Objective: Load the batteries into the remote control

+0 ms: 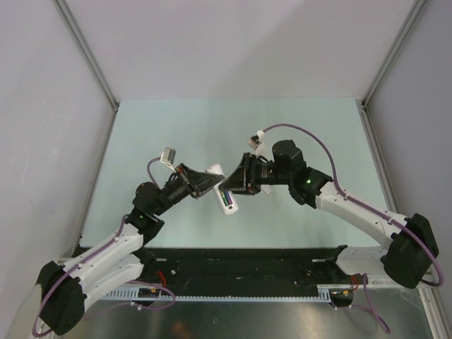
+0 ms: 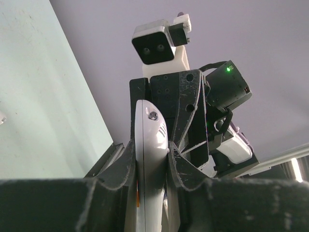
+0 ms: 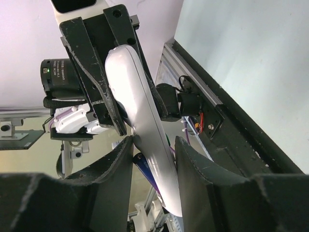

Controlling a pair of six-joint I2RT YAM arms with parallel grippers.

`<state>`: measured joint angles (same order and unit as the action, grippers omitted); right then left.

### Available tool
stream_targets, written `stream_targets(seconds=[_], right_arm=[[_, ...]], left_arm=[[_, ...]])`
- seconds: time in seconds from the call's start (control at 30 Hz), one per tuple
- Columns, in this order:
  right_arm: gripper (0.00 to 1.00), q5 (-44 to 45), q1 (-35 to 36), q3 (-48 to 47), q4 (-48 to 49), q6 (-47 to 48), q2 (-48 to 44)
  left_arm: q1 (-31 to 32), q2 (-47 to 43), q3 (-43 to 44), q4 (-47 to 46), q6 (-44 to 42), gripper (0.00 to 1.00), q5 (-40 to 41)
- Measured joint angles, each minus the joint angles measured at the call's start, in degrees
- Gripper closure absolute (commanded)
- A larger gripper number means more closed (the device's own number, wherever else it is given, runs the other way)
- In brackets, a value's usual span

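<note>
Remote control aloft over the table, caught between two facing grippers.
Batteries showing in its recess; long axis slanting from far-left to near-right. Clamped across its thickness by left gripper; straddled by right gripper, hold there impossible to tell. Both arms equally near.

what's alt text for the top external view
The left gripper and right gripper meet over a pale green table, both set around a white remote. A green battery shows in its back.
</note>
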<state>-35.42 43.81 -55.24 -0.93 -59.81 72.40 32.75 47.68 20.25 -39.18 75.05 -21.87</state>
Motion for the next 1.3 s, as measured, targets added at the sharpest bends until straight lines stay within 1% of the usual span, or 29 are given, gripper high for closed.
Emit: stream_targets(seconds=[0.73, 1.07, 1.3], right_arm=[[0.62, 2.6, 1.8, 2.0, 3.0, 0.0, -0.6], [0.57, 4.2, 3.0, 2.0, 3.0, 0.7, -0.7], [0.60, 4.1, 3.8, 2.6, 3.4, 1.4, -0.7]], left_arm=[[-1.5, 0.2, 0.0, 0.4, 0.8, 1.00, -2.7], [-2.2, 0.4, 0.0, 0.4, 1.0, 1.00, -3.9], [-2.2, 0.7, 0.0, 0.6, 1.3, 1.00, -5.0]])
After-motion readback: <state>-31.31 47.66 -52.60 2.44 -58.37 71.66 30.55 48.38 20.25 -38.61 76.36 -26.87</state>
